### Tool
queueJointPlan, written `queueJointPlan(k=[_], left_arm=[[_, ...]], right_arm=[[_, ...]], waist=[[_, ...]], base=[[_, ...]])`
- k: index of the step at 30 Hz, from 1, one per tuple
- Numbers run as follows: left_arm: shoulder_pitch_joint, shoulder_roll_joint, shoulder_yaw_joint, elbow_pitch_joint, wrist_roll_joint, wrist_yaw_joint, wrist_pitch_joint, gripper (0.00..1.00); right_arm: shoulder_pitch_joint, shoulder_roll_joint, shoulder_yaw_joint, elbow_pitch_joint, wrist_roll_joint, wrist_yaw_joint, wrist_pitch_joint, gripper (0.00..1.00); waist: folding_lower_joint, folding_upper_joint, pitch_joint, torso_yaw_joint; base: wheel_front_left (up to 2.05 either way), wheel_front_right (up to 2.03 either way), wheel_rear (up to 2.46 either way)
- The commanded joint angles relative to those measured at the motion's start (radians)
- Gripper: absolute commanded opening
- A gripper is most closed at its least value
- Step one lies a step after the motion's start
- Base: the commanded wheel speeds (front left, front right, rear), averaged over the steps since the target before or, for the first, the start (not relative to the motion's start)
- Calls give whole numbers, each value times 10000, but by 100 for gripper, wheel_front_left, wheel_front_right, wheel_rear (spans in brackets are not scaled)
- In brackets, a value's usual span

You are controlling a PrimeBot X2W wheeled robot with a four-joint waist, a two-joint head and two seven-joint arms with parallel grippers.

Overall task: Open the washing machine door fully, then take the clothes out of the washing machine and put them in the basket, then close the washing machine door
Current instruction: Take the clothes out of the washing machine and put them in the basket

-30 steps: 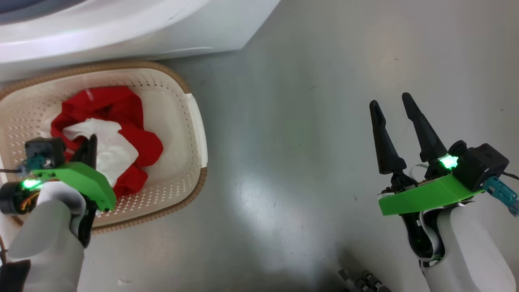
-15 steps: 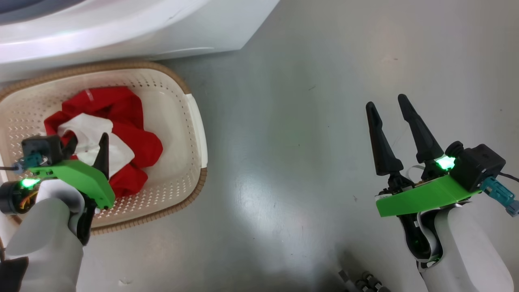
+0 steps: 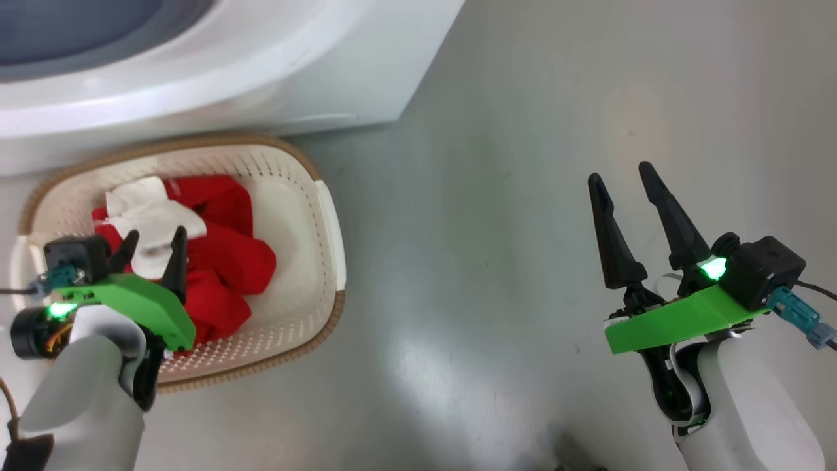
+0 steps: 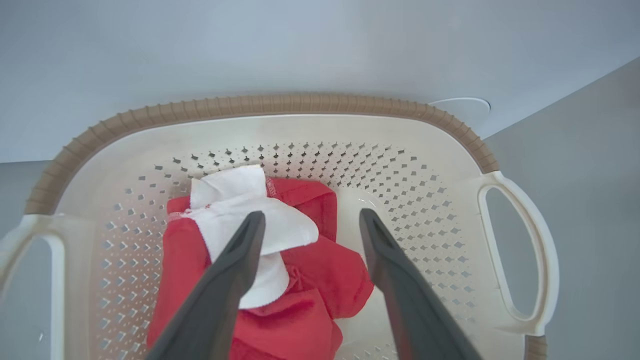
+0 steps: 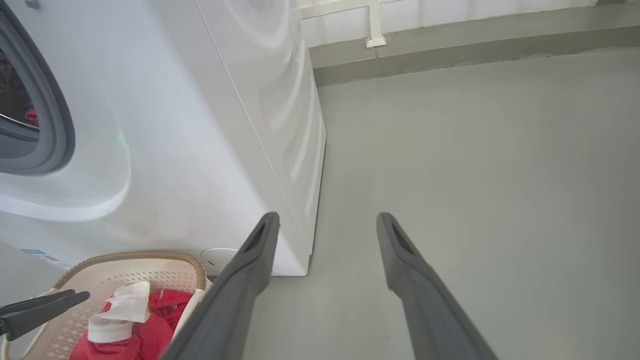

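Observation:
The cream basket [image 3: 329, 222] with a brown rim sits on the floor against the white washing machine [image 3: 274, 72]. The red and white clothes [image 3: 229, 261] lie loose inside it. My left gripper [image 3: 157, 232] hangs open just above them, its fingers apart with nothing between them. The left wrist view has the same open gripper [image 4: 311, 214] over the clothes [image 4: 300, 320] in the basket [image 4: 280, 105]. My right gripper [image 3: 620, 171] is open and empty over bare floor, far right of the basket. The washing machine door is out of view.
In the right wrist view, my right gripper [image 5: 327, 215] points past the machine's corner [image 5: 305, 235]. The grey gasket [image 5: 57, 125] rings the drum opening, where a speck of red [image 5: 31, 117] shows. A wall base [image 5: 450, 35] bounds the grey floor [image 5: 475, 175].
My left gripper has opened and let go of the white fabric, which now lies in the basket. The head camera tilted, shifting the whole picture downward. The right arm barely moved.

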Motion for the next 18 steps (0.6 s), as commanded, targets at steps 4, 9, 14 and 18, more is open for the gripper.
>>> queueJointPlan(k=[4,9,14,18], left_arm=[[684,307,527,-544,-51,15,-53,100],[1298,191,1038,-1289,182,15,-53,100],[2149,-97,1882,-2348,757,15,-53,100],[2735,-362,2460,-3082,1225,15,-53,100]], right_arm=[[298,-24,140,-27,-237,48,-65,100],[506,-24,113,171,-393,48,-65,100],[804,-24,70,372,-560,48,-65,100],[1003,-24,47,501,-657,48,-65,100]], waist=[[0,0,-854,221],[0,0,-1640,417],[0,0,-2544,640],[0,0,-3082,770]], base=[[0,0,0],[0,0,0],[0,0,0],[0,0,0]])
